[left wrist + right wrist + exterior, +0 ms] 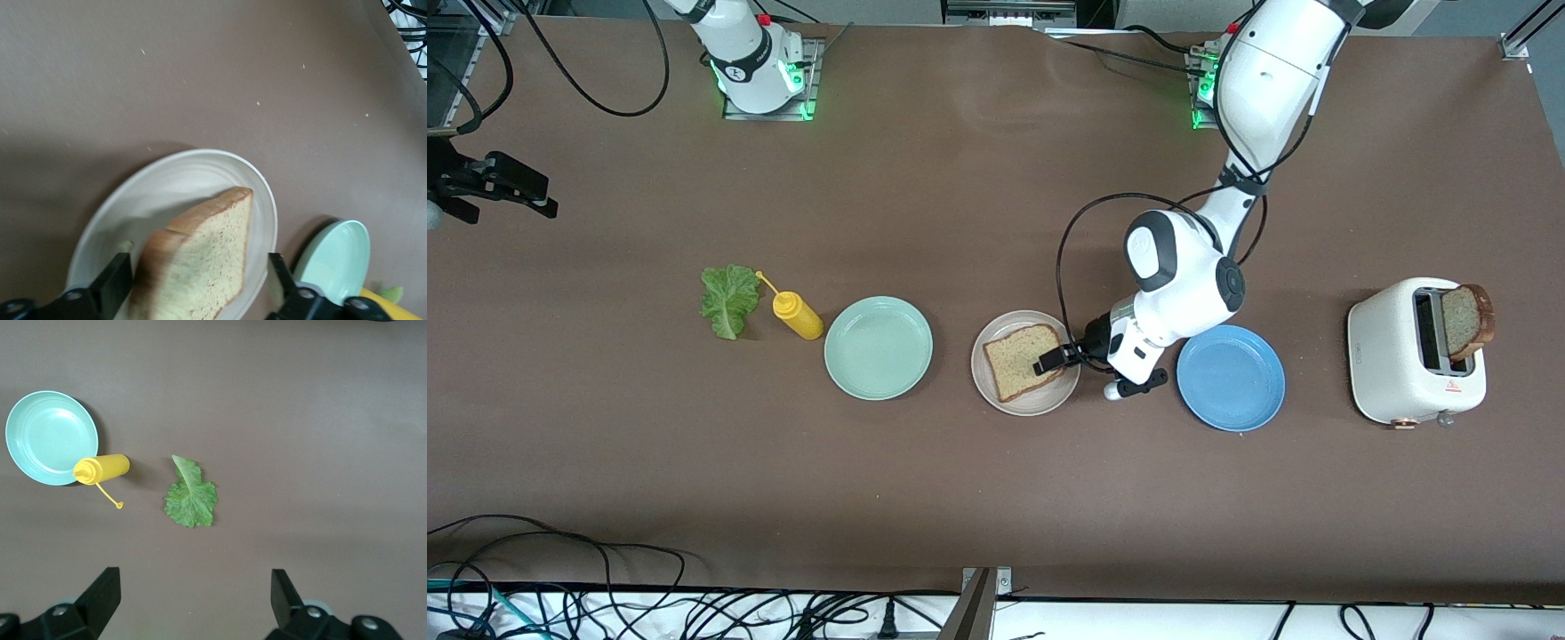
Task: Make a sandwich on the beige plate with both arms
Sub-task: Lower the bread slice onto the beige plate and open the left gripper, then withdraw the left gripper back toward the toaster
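One brown bread slice [1021, 360] lies flat on the beige plate [1040, 402] in the middle of the table. My left gripper [1060, 357] hangs low over that plate, open, with a finger on either side of the slice [200, 267] and a gap to it on each side. A second bread slice [1465, 320] sticks up out of the white toaster [1392, 356] at the left arm's end. The green lettuce leaf [729, 300] lies on the table toward the right arm's end. My right gripper [193, 572] is open and empty, high above the lettuce [191, 495].
A yellow squeeze bottle [799, 316] lies between the lettuce and a mint-green plate [878, 347]. A blue plate [1231, 377] sits between the beige plate and the toaster, close under the left arm's wrist. Cables run along the table's near edge.
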